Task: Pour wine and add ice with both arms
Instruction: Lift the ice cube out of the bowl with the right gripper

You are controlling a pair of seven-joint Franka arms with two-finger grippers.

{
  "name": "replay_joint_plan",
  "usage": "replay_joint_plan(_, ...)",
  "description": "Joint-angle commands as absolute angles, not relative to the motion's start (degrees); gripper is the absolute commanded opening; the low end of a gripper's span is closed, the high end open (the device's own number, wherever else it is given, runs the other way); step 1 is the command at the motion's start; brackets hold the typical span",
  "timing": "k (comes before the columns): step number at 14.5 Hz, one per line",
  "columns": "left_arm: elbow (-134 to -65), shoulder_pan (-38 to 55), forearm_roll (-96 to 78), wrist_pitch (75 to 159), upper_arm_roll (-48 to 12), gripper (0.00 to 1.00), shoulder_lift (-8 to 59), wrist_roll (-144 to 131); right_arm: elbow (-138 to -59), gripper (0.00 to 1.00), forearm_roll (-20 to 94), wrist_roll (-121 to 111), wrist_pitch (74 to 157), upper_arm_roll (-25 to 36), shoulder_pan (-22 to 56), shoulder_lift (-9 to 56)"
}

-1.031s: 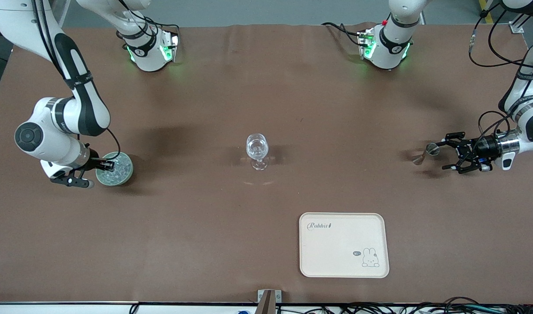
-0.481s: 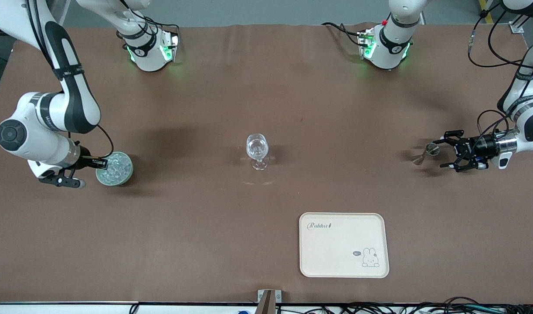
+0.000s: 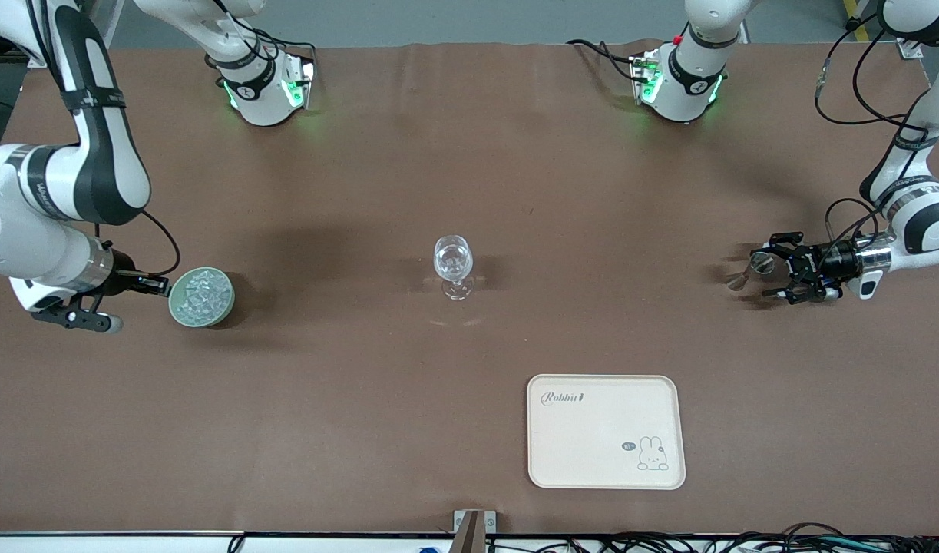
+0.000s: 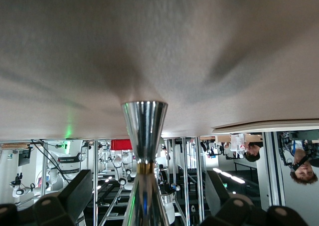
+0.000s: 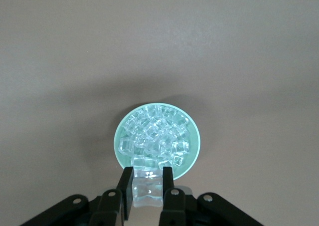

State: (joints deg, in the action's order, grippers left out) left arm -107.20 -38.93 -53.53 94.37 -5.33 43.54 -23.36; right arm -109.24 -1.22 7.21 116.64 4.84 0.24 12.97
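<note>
A pale green bowl heaped with ice sits toward the right arm's end of the table. My right gripper hangs well above the bowl, shut on one clear ice cube. A clear stemmed glass stands mid-table. Toward the left arm's end stands a shiny metal jigger. My left gripper lies level and open around it, with a gap between the jigger and each finger. No wine shows in any view.
A cream tray with a rabbit drawing lies nearer the front camera than the glass, toward the left arm's end. Both arm bases stand at the table's back edge. Cables run along the front edge.
The right gripper has risen from the bowl to well above it, staying shut on a cube. The left gripper has sunk and slid closer round the jigger, still open.
</note>
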Motion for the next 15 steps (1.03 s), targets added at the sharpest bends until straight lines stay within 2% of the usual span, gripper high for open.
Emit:
replay_joint_plan(1, -107.0, -38.9, -55.6, 94.6, -5.7, 1.0, 44.4, -21.8, -109.0, 0.0, -1.1, 8.4, 116.3, 4.8, 0.6, 12.9)
replay_joint_plan(10, -107.8, -37.1, -59.8, 94.9, -5.7, 0.98, 44.9, -21.7, -108.9, 0.01, -1.3, 8.4, 116.4, 4.8, 0.9, 13.1)
replay_joint_plan(12, -107.9, -37.4, -59.8, 94.8, -5.7, 0.94, 45.1, -21.7, -108.9, 0.01, -1.4, 8.4, 116.3, 4.8, 0.9, 13.0)
replay_joint_plan(13, -107.9, -37.4, -59.8, 94.7, -5.7, 0.75, 45.2, -22.3, -108.9, 0.01, -1.4, 8.4, 116.3, 4.8, 0.9, 13.0)
replay_joint_plan(14, -107.9, -37.6, -59.8, 94.0, -5.7, 0.49, 45.5, -22.5, -108.9, 0.01, -1.4, 8.4, 116.3, 4.8, 0.9, 13.0)
replay_joint_plan(15, -108.1, -37.7, -59.8, 93.8, -5.7, 0.33, 45.4, -22.4, -108.9, 0.01, -1.5, 8.4, 116.3, 4.8, 0.9, 13.0)
